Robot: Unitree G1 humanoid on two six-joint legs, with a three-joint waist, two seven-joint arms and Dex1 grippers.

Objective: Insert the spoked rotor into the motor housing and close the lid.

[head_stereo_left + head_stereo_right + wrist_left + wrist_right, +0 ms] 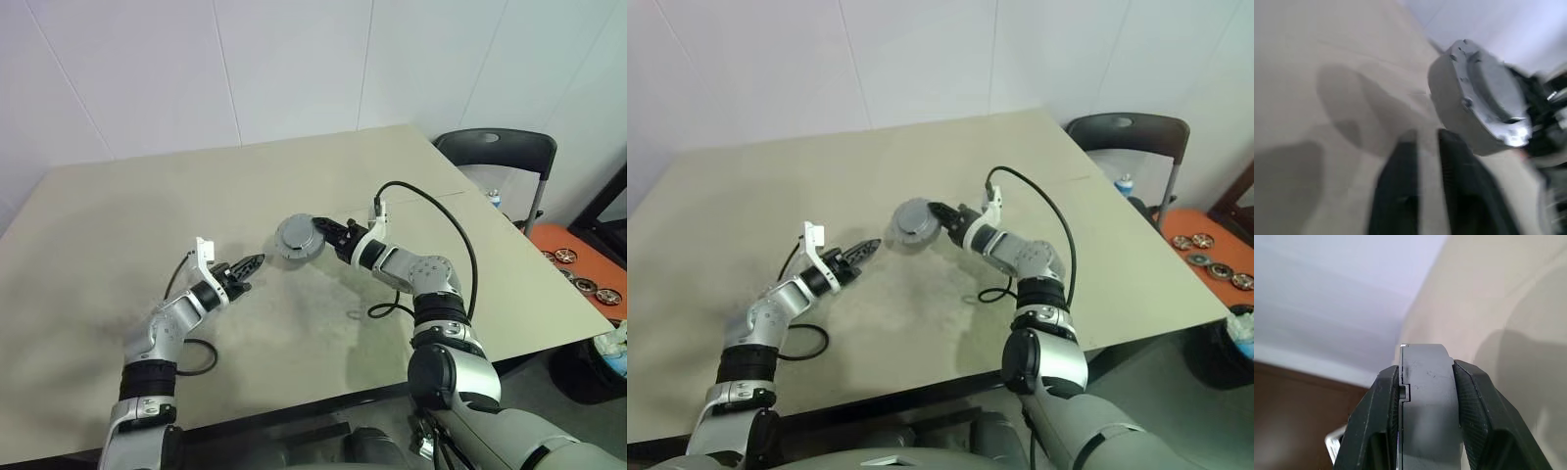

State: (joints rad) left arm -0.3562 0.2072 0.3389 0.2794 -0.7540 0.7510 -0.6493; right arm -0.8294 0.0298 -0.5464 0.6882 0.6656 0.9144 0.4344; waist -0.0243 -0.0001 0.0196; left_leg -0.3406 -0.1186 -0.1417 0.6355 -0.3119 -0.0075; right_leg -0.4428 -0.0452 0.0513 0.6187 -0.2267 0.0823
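At frame centre the right gripper clamps one grey motor housing, seemingly lidded, above the table; the left gripper's fingers stand narrowly apart, empty.

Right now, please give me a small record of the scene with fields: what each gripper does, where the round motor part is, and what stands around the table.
right gripper: shut on the motor housing, holding it by its flat faces, lifted above the table
motor housing: grey, round, closed with the lid, edge gripped between black fingers
left gripper: slightly open, empty, pointing toward the housing, apart from it
table: beige
chair: dark, at the far right corner
spare round parts: on an orange surface at the right
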